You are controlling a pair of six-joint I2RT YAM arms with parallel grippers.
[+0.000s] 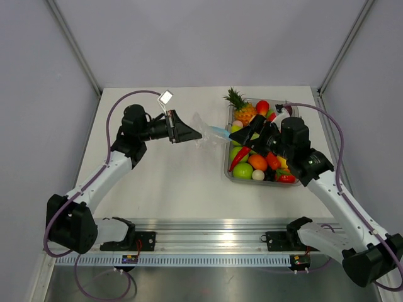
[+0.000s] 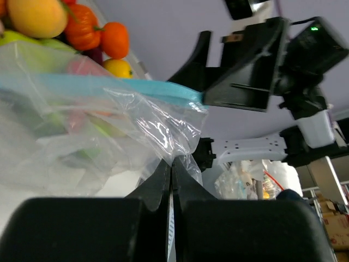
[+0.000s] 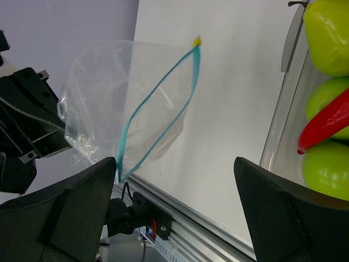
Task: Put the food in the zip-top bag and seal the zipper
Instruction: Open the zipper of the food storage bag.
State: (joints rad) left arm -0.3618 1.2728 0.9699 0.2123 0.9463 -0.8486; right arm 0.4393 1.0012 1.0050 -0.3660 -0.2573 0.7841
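Fingers (image 2: 158, 188) on the left gripper (image 2: 172, 164) are pinched flat together on a fold of the small clear thin plastic zip-top bag (image 2: 82, 136), down at its closed end, so that side's got it. Meanwhile the right gripper (image 3: 174, 161) is spread wide with nothing in it, sitting over the left side of the rigid clear rectangular tray (image 1: 227, 176) and looking straight at the bag.

Bag's stretched out between the left gripper and the tray, out over the white table (image 1: 176, 189); can't tell if its belly touches the tabletop. Long axis runs left to right across the top view, closed end at the left fingers, mouth pointing at the tray. The narrow light-blue press-seal zipper (image 3: 134, 116) is gaping open in a lens shape, one end near the tray wall.

Handling-wise I'd guess this thing is feather-light, floppy and slick, so it'll crumple or swing if nudged. Best bet is gripping the stiffer zipper strip, not the film. The long curved red toy chili pepper (image 3: 327, 123) lies in the tray across the green apples (image 3: 327, 33); probably rigid and light, so grab mid-body and feed it in tip first.
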